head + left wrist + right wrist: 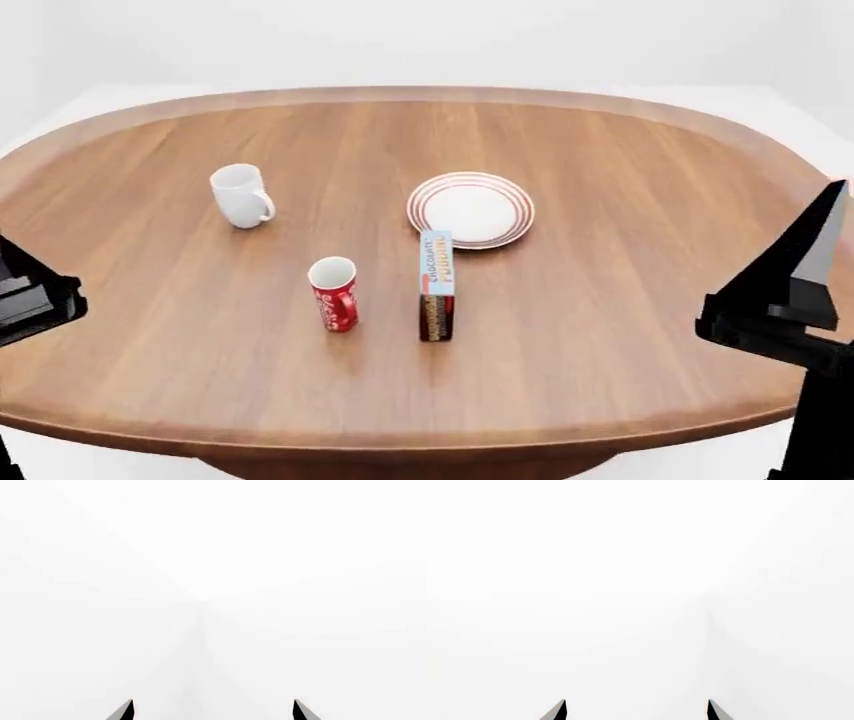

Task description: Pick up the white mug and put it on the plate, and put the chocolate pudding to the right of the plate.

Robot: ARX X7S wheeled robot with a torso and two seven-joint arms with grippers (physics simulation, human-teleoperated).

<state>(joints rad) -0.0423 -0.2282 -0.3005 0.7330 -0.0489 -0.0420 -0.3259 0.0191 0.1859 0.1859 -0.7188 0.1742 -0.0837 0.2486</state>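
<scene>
In the head view the white mug [242, 195] stands upright at the table's left, handle toward the front right. The plate [470, 209] with red rings lies near the middle. The chocolate pudding [437, 285] carton stands upright just in front of the plate's left edge. My left gripper [213, 711] is open, facing blank white wall; only part of its arm [30, 292] shows at the left edge of the head view. My right gripper [636, 711] is open too, also seeing only white; its arm [790, 290] rises at the right edge. Both stay far from the objects.
A red cup [334, 293] with white lettering stands left of the pudding carton. The oval wooden table [627, 300] has bare wood right of the plate and along the front. White floor and walls surround it.
</scene>
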